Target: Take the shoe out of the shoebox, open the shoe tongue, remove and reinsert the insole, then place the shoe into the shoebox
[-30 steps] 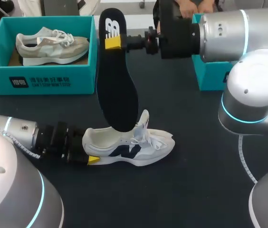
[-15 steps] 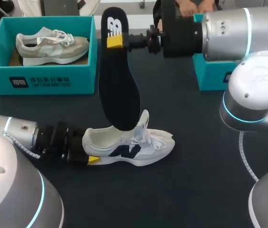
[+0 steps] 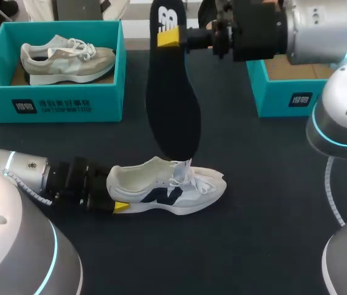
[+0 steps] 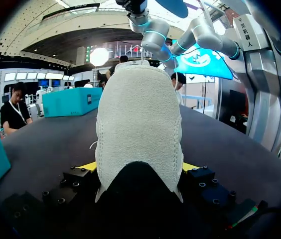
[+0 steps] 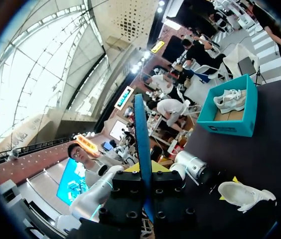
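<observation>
A white shoe (image 3: 167, 189) lies on its sole on the black table, toe to the right. My left gripper (image 3: 117, 194) is shut on its heel; in the left wrist view the suede heel (image 4: 139, 124) fills the space between the yellow tips of the gripper (image 4: 139, 169). My right gripper (image 3: 168, 38) is shut on the heel end of a black insole (image 3: 173, 98), which hangs down with its toe well above the shoe's tongue. In the right wrist view the insole (image 5: 141, 129) stands edge-on in the gripper (image 5: 144, 172), with the white shoe (image 5: 242, 194) below.
A teal shoebox (image 3: 50, 98) at the back left holds a grey shoe (image 3: 66, 58). A second teal box (image 3: 284, 95) stands at the back right under my right arm. Bare black table lies in front of and to the right of the white shoe.
My right arm has carried the insole to the right and upward; its toe now hangs over the tongue instead of the shoe's opening. The left arm and shoe have not moved.
</observation>
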`<state>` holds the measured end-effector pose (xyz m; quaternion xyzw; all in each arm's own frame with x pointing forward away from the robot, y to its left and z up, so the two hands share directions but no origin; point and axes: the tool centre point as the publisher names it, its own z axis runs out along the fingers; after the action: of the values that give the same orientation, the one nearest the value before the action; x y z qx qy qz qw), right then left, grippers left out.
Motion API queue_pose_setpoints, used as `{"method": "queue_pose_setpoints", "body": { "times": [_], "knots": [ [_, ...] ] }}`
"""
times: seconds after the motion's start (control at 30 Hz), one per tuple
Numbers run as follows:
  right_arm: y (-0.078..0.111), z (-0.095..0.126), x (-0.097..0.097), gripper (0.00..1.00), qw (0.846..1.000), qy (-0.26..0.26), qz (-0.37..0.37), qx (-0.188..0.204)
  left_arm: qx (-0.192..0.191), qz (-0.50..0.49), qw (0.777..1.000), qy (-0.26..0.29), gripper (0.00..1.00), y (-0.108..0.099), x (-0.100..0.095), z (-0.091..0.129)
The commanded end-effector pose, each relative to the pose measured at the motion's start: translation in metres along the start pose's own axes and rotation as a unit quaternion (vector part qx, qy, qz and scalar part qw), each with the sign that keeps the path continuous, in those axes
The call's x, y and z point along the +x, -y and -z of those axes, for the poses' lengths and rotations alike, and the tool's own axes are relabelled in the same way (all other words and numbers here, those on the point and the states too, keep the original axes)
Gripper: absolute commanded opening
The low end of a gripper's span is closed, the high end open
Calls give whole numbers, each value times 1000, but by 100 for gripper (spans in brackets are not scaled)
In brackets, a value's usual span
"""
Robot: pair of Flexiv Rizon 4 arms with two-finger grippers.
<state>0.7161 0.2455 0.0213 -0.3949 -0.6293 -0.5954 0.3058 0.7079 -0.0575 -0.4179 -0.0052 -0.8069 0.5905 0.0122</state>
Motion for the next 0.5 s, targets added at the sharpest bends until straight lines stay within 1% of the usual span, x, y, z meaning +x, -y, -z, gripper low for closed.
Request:
{"method": "queue_pose_setpoints", "body": {
  "times": [0.03, 0.17, 0.3, 0.5],
  "knots": [
    [9, 20, 10, 0, 1000, 2, -9, -6, 0, 0, 1000, 1, 0, -2, 1, -1],
    [15, 22, 20, 0, 999, -10, -33, -10, 0, 0, 1000, 1, 0, -2, 1, -1],
    [25, 24, 30, 0, 999, -16, -48, 1, 0, 0, 1000, 1, 0, -2, 1, -1],
    [39, 24, 43, 0, 998, -33, -53, 7, 0, 0, 1000, 1, 0, -2, 1, -1]
  ]
}}
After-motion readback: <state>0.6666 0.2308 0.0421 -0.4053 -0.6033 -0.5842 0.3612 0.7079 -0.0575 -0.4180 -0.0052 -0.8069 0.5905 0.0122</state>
